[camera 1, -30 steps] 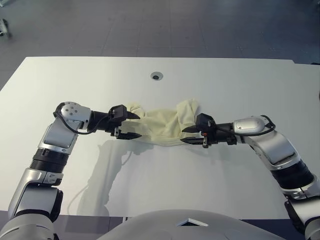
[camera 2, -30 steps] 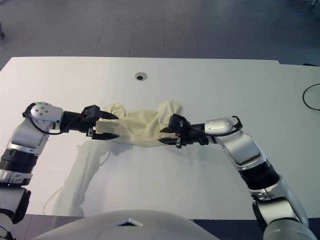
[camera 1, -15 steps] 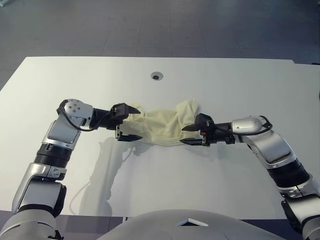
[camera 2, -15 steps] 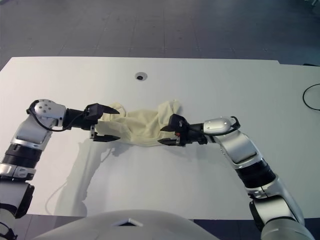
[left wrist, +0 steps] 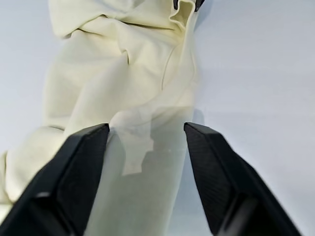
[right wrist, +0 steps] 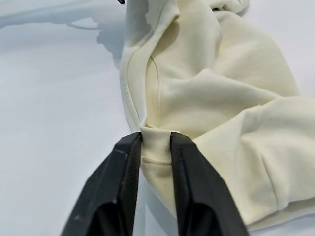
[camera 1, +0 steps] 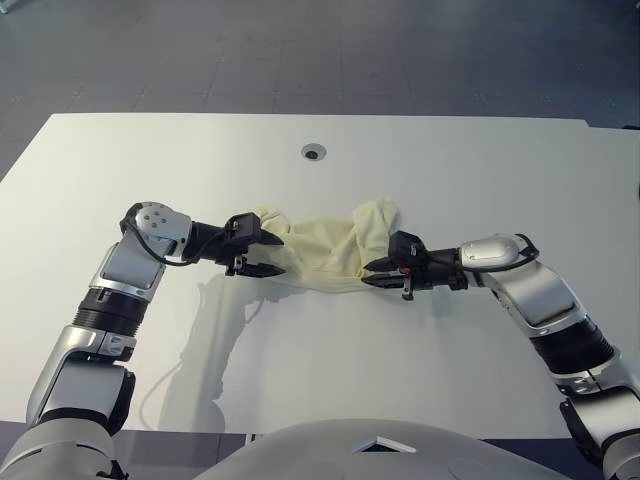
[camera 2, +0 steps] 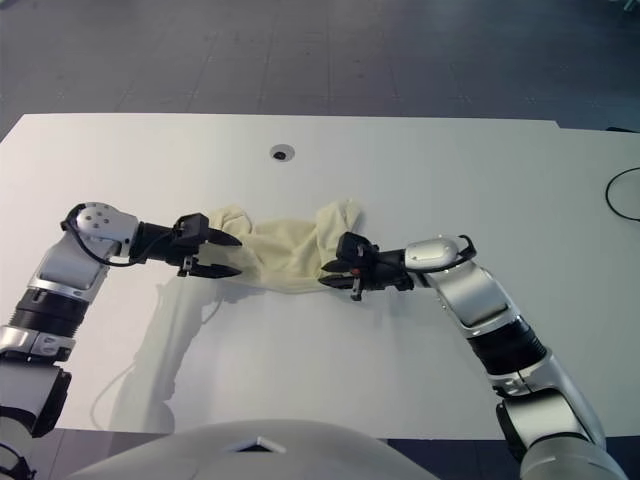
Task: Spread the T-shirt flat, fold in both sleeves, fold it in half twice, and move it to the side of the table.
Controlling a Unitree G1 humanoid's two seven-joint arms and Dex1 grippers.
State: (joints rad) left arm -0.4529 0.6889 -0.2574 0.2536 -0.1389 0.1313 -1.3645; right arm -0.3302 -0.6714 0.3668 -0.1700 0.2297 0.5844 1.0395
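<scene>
Mid-table [camera 1: 470,170], head view: crumpled shirt [camera 1: 320,250] bunched between claws, not flat. Left claw [camera 1: 267,256] at one end, right claw [camera 1: 370,274] at other. Cable hole [camera 1: 314,152] beyond, nothing blocking.
Left wrist view: fingers [left wrist: 74,172] spread, straddling hem; judge: close low first.
Right wrist view: fingers [right wrist: 118,187] pinch folded edge; then pull ends apart evenly.

the t-shirt [camera 1: 320,255] is seen as soft, matt cream cloth, finely knitted, creased and stitched along its hems. the table [camera 1: 450,170] is shown smooth and white with a faint sheen, the cloth being dimly mirrored in it. the fingers [left wrist: 74,177] of the left gripper [camera 1: 282,257] and right gripper [camera 1: 365,275] are seen in black, matt, fine-grained plastic.
</scene>
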